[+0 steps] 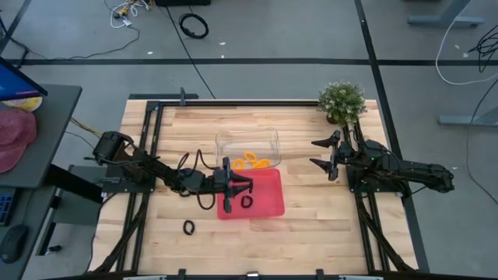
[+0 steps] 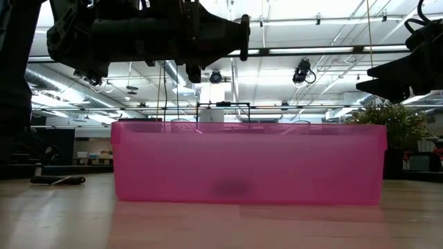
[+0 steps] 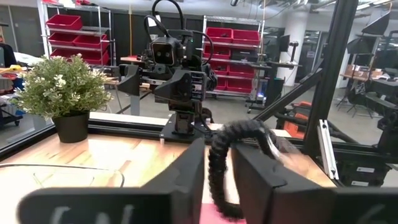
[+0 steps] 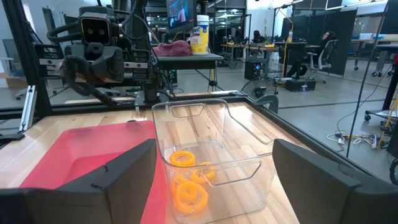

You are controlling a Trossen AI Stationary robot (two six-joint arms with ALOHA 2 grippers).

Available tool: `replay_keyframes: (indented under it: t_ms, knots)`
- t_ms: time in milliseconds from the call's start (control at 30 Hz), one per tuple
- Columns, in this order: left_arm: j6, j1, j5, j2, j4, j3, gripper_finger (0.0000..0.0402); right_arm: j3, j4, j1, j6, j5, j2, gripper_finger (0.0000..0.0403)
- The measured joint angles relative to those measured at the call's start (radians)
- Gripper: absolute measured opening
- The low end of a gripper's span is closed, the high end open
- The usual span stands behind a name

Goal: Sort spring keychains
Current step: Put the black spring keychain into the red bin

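**Sorting is well under way, with one black loop still on the table**

The clear plastic bin [image 1: 247, 144] already holds a few orange spring keychains [image 1: 250, 162]. They lie in a little heap on its see-through floor. The red tray [image 1: 264, 201] sits just beside the bin, touching or nearly touching it. One black spring keychain [image 1: 247, 201] lies inside the tray.

The left gripper [image 1: 243, 187] hangs over the tray's left part. Its fingers are pressed together on another black spring keychain [image 3: 221, 168], which stands up between them like a curly ring. This one probably belongs in the red tray with the other black one, so it looks close to being dropped.

One more black spring keychain [image 1: 189, 227] waits on the bare wooden table [image 1: 327, 225], well apart from the tray, on the left arm's side. It still has to be picked up. From the level camera the tray wall hides what is inside, so there may be more in there than shows.

The right gripper [image 1: 325, 155] waits near the small potted plant [image 1: 341, 101], with its fingers spread wide and nothing in them.

The keychains are bumpy, springy coils bent into loops. The tray is smooth, pink-red plastic with straight walls. The bin is shiny and clear, with rounded corners. The table is pale wood with stripes.
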Motion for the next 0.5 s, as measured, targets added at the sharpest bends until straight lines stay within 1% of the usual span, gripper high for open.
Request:
replay_keyframes:
  t_ms: [267, 400, 500]
  knots:
    - [-0.016, 0.000, 0.000, 0.000, 0.000, 0.000, 0.0174, 0.000, 0.000, 0.000, 0.000, 0.000, 0.000, 0.0324]
    - [-0.017, 0.000, 0.000, 0.000, 0.000, 0.000, 0.0199, 0.000, 0.000, 0.000, 0.000, 0.000, 0.000, 0.0324]
    - [-0.017, 0.000, 0.000, 0.001, 0.000, 0.000, 0.0209, 0.000, 0.000, 0.000, 0.000, 0.000, 0.000, 0.0324]
